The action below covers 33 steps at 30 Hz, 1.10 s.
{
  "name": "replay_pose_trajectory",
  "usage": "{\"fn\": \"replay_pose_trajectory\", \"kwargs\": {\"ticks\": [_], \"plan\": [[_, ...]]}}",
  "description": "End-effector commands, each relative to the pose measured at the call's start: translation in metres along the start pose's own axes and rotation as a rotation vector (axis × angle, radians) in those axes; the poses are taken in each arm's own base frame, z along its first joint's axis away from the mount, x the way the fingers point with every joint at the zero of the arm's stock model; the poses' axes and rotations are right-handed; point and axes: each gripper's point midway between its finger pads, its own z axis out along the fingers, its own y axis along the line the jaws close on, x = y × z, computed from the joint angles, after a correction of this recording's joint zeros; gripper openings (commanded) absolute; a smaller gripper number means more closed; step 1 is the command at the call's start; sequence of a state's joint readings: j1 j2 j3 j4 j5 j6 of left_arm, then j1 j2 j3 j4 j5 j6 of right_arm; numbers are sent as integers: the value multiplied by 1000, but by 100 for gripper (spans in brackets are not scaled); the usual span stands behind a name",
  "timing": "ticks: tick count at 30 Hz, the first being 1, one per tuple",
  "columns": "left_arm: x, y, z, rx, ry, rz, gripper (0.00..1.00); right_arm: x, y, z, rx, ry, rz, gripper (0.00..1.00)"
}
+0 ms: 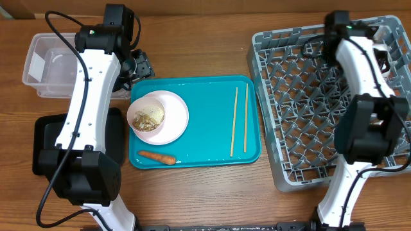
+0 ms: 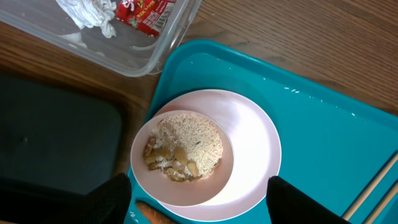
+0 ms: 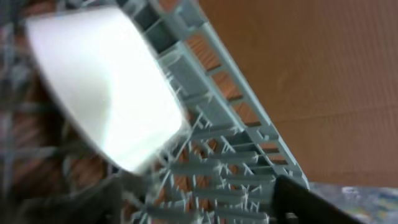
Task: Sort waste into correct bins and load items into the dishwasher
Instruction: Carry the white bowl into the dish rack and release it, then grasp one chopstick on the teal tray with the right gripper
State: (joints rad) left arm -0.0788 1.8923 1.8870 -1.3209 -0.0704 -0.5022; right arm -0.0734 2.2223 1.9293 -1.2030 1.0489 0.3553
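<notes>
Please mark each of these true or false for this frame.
The red wrapper and the tissue lie in the clear tub. True.
The carrot is in the black tray. False: it lies on the teal tray.
The chopsticks are in the dish rack. False: they lie on the teal tray.
The bowl with rice scraps sits on the plate. True.
The left end effector grips the bowl. False: it is open, not touching it.

White cup: blurred, at ten o'clock, over the grey rack. Rack lattice and pegs: centre to six o'clock. Wooden table: two o'clock. Right gripper: dark fingers at five and seven o'clock, wide apart.
</notes>
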Motion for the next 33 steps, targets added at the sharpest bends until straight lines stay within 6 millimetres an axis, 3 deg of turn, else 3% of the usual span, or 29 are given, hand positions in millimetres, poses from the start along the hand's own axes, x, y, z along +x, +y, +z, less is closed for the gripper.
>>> {"fn": "replay_pose_trajectory", "kwargs": {"ticks": [1, 5, 8, 12, 14, 16, 20, 24, 33], "plan": [[-1, -4, -15, 26, -29, 16, 72, 5, 7, -10, -33, 11, 8, 89], [0, -4, -15, 26, -27, 21, 72, 3, 4, -36, -191, 27, 63, 96], [0, -3, -15, 25, -25, 32, 75, -3, -2, -69, -398, 40, 126, 100], [1, -3, -15, 23, -22, 32, 82, 2, 16, -155, -934, 58, 38, 94], [1, -3, -15, 24, -22, 32, 84, 15, 23, -208, -1202, 77, -30, 91], [1, -3, -15, 24, -23, 31, 86, 32, 31, -242, -1336, 103, -112, 90], [0, -3, -15, 25, -24, 31, 85, 73, 52, -274, -1351, 158, -260, 89], [0, -4, -15, 27, -23, 31, 85, 127, 84, -305, -1347, 173, -438, 89], [1, -5, -15, 34, -21, 31, 86, 227, 144, -303, -1259, 260, -531, 84]]}}
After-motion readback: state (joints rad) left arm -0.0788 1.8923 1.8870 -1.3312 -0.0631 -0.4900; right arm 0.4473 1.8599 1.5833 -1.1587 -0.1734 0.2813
